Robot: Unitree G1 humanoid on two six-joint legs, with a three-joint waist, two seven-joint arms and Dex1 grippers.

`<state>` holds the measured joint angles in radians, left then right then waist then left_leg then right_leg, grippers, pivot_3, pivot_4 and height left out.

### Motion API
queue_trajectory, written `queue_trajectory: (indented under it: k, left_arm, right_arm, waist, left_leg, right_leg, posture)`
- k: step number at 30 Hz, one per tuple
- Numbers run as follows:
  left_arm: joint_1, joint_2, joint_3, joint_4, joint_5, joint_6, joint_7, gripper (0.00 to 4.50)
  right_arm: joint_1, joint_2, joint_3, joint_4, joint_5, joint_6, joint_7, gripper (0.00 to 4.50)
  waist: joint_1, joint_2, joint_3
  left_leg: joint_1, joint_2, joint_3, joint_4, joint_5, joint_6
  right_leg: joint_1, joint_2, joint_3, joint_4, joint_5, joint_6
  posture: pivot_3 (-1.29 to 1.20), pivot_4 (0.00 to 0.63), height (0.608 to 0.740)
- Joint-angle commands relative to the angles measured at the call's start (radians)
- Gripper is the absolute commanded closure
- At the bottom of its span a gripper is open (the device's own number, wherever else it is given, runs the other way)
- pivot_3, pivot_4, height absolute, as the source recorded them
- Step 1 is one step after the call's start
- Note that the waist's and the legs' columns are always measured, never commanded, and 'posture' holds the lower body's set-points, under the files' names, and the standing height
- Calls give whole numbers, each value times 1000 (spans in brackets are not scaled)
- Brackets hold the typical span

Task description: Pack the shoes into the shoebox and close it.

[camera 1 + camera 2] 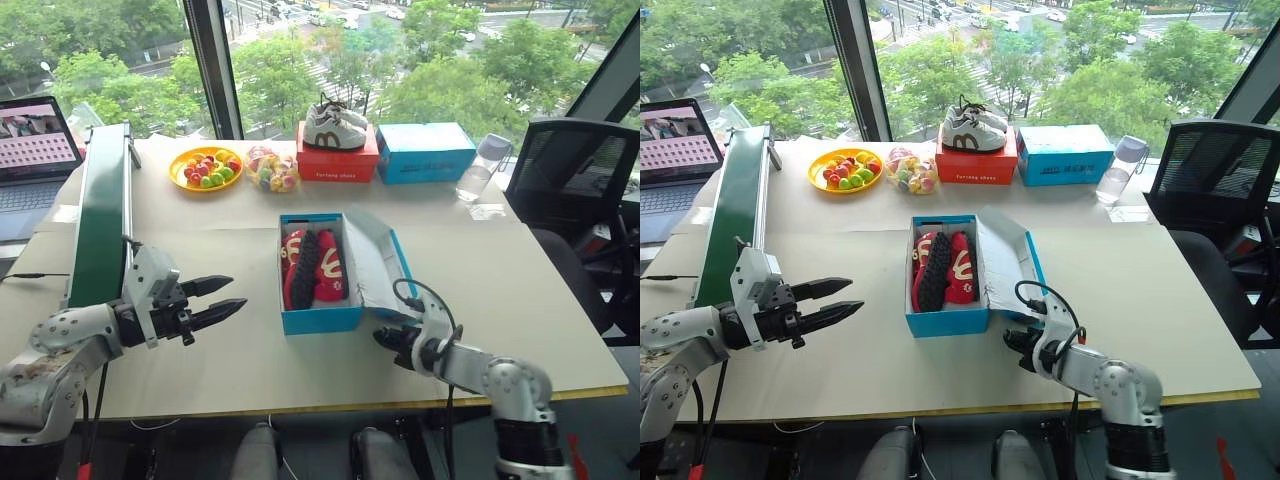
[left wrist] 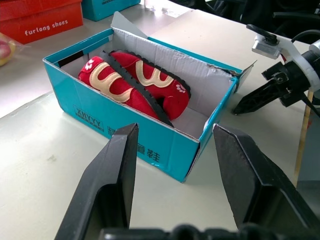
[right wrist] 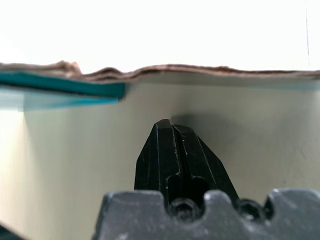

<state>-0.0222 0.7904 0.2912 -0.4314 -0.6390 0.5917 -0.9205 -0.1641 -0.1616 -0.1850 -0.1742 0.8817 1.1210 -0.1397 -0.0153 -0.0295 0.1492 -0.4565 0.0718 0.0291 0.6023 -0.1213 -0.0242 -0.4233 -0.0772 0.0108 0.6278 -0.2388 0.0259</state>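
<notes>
Left eye view: shoes boxed, lid up

Both shoes (image 1: 312,266) lie inside the shoebox (image 1: 318,319) on the bench (image 1: 520,300), between the claws. The left claw (image 1: 222,300) hovers empty, fingers parted. The right claw (image 1: 384,338), pressed closed and empty, sits just beside the raised lid (image 1: 368,258).

I am looking down on a pale table (image 1: 200,300). An open blue shoebox (image 1: 320,318) is sitting near its middle. Along the far edge a yellow plate (image 1: 205,168) of small colourful pieces, a clear bag of sweets (image 1: 271,168), a red shoebox (image 1: 337,162), a second blue box (image 1: 426,152) and a clear bottle (image 1: 481,167) are standing in a row. A green conveyor (image 1: 100,215) is lying along my left side.
</notes>
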Motion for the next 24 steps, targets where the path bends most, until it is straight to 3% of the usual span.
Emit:
queue_trajectory:
  k: [1,8,12,15,18,24]
  left_arm:
    - [-4,10,-10,-51,-5,-8,4,1988]
    - [-40,3,-40,-52,-18,3,19,1988]
    - [-49,6,-43,-44,-19,3,17,1988]
    - [-57,6,-44,-37,-19,3,20,1988]
    - [-57,5,-42,-36,-17,3,26,1988]
    - [-53,-2,-48,-45,-19,5,42,1988]
  right_arm:
    - [21,96,-113,83,-75,-173,-85,4465]
    - [-58,300,-311,201,-7,-523,-124,4465]
    - [-104,348,-374,236,84,-627,-107,4465]
    - [-140,361,-374,204,174,-628,-42,4465]
    - [-166,350,-337,99,375,-549,82,4465]
    - [-139,220,-234,-111,586,-416,306,4465]
  waist:
    - [-2,0,0]
    - [1,1,0]
    - [0,0,0]
    - [-3,0,0]
    - [-12,4,2]
    - [-23,5,3]
  left_leg:
    - [0,0,0,0,-1,-1]
    - [1,8,5,-4,-2,-3]
    - [-1,7,13,-4,-2,-3]
    - [-1,8,17,-4,-2,-3]
    - [-2,9,19,-4,2,3]
    - [0,10,19,-4,3,6]
  right_leg:
    - [0,0,0,-1,0,-1]
    - [1,0,-2,-14,3,-3]
    - [0,-3,0,-17,8,0]
    - [1,-1,2,-15,9,1]
    - [-2,1,4,-8,10,-2]
    - [-4,3,6,2,5,-1]
  posture:
    - [0,150,737]
    - [0,150,737]
    - [0,150,737]
    - [0,150,737]
    - [0,150,737]
    - [0,150,737]
